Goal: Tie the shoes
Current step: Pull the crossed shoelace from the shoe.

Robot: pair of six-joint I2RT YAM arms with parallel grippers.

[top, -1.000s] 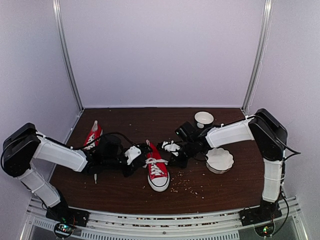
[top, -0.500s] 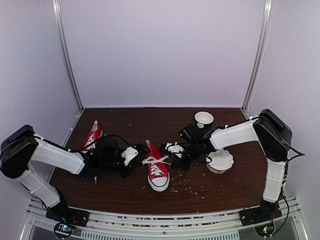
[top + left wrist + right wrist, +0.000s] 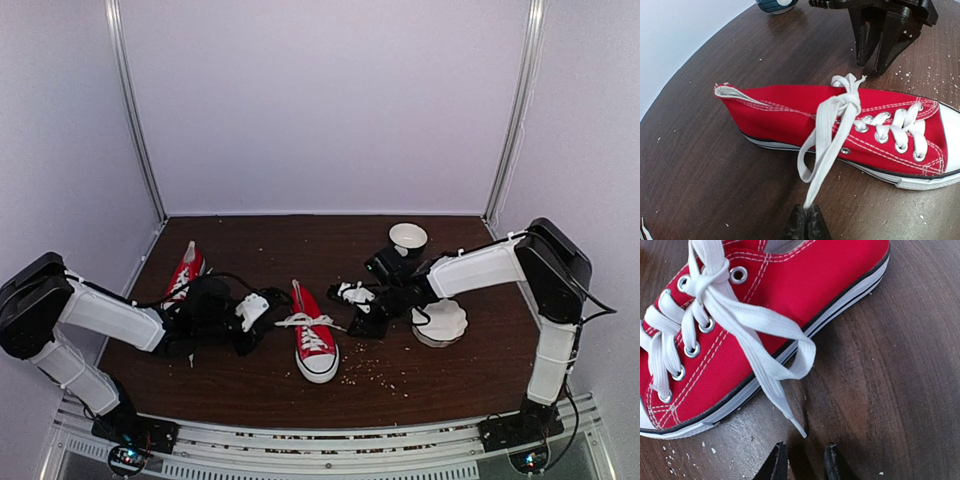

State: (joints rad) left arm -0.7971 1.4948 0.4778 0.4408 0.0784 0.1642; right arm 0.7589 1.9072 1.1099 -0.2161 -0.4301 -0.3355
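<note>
- Centre sneaker (image 3: pixel 313 342): stands on its sole in the middle of the table (image 3: pixel 450 375), between the two grippers. The white toe cap points to the near edge.
- Laces: both strands meet in a tight crossing (image 3: pixel 850 101) over the top eyelets.
- Left gripper (image 3: pixel 806 221): fingers are pressed together on the left lace end (image 3: pixel 824 150). This strand runs nearly straight from the crossing, over the side of the sneaker, to the fingertips.
- Right gripper (image 3: pixel 805 454): fingers stand apart with nothing between them, low over the table beside the sneaker's sole.
- Right lace end (image 3: pixel 771 371): lies slack in a loop down the side of the sneaker. Its tip rests on the table just in front of the parted fingers, ungripped.
- Second sneaker (image 3: pixel 184 270): lies near the left edge of the table, beyond the left arm.
- Other items: a white cup (image 3: pixel 407 238) and a scalloped white dish (image 3: pixel 441 323) sit by the right arm. Pale crumbs (image 3: pixel 372 372) are scattered near the toe cap.
</note>
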